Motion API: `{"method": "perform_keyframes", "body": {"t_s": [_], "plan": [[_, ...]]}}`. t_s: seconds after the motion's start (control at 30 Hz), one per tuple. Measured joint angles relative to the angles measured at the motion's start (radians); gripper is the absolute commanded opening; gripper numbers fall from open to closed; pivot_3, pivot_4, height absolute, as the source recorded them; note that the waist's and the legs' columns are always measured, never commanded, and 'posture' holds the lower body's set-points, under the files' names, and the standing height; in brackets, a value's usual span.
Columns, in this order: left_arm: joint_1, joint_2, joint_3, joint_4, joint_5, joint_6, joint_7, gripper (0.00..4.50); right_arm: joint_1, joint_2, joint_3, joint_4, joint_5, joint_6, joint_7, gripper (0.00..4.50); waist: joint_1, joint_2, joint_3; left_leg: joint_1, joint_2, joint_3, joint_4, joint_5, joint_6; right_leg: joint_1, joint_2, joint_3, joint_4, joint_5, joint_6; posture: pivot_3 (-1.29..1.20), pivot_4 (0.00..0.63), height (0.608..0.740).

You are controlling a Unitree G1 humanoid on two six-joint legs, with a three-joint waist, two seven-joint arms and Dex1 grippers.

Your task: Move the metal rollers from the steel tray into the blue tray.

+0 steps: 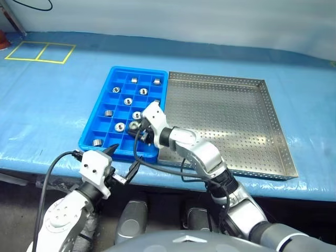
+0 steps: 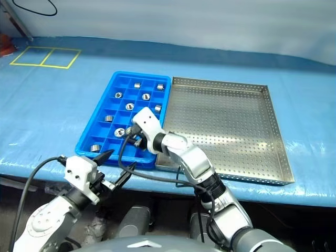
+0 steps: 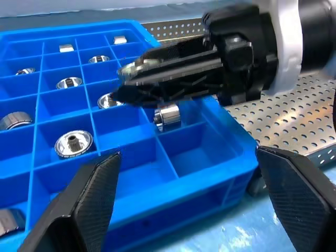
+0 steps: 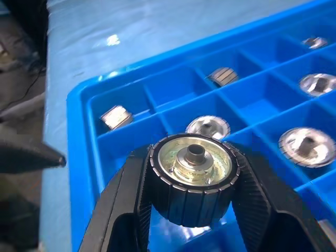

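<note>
We see the right end effector [image 4: 191, 210] clamped on a roller [image 4: 190, 176] above the blue tray [image 1: 86, 137]; our left end effector [image 3: 191, 194] gapes wide, holding nothing.

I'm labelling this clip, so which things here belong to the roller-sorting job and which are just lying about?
Job: metal rollers in the blue tray; steel tray; the roller gripped by the right gripper; left gripper, open.
Lying about: yellow tape squares; black cable.

Right gripper [image 4: 191, 195] jaws clamp roller [image 4: 191, 176] over blue tray [image 4: 157, 86] compartments.
</note>
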Motion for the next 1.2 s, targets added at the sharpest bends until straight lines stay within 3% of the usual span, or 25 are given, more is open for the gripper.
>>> {"method": "perform_keyframes", "body": {"t_s": [0.33,0.6,0.77,0.93,1.2], "plan": [[0.001,0.014,-0.007,0.0,-0.007,-0.021,-0.04,4.5,0.022,-0.003,0.038,-0.028,-0.025,0.016,0.011,1.74,0.008,0.0,0.0,-0.001,0.002,0.001,-0.001,-0.001,-0.002,-0.001,0.001,-0.001,0.0,-0.001,0.0,0.34,0.15,0.74],[-0.034,0.025,-0.02,0.012,-0.009,-0.025,-0.065,4.5,0.036,0.022,0.02,-0.024,-0.031,0.019,-0.016,4.42,0.002,0.0,0.0,0.0,0.002,0.001,-0.001,-0.001,-0.002,-0.001,0.001,-0.001,0.0,-0.001,-0.001,0.28,0.15,0.74],[-0.096,0.045,-0.032,0.026,-0.017,-0.021,-0.092,4.5,0.052,0.024,-0.044,-0.051,-0.029,0.019,-0.061,4.47,-0.004,-0.001,0.0,-0.001,0.002,0.002,0.0,-0.002,-0.003,-0.001,0.0,-0.001,-0.001,-0.001,0.0,0.22,0.15,0.74],[-0.214,0.048,-0.06,0.081,-0.024,-0.001,-0.107,4.5,0.079,-0.001,-0.186,-0.157,-0.037,-0.009,-0.148,4.47,-0.015,-0.001,0.0,-0.002,0.001,0.002,0.0,-0.001,-0.002,-0.001,0.002,-0.001,0.0,0.0,-0.001,0.12,0.15,0.74],[-0.475,0.031,-0.095,0.258,-0.011,0.012,-0.082,4.5,0.231,-0.164,-0.371,-0.395,-0.055,0.0,-0.21,4.47,-0.078,-0.001,-0.001,-0.003,-0.003,0.001,0.0,-0.001,-0.001,0.001,0.003,-0.001,0.001,0.002,-0.002,-0.02,0.15,0.74]]}}
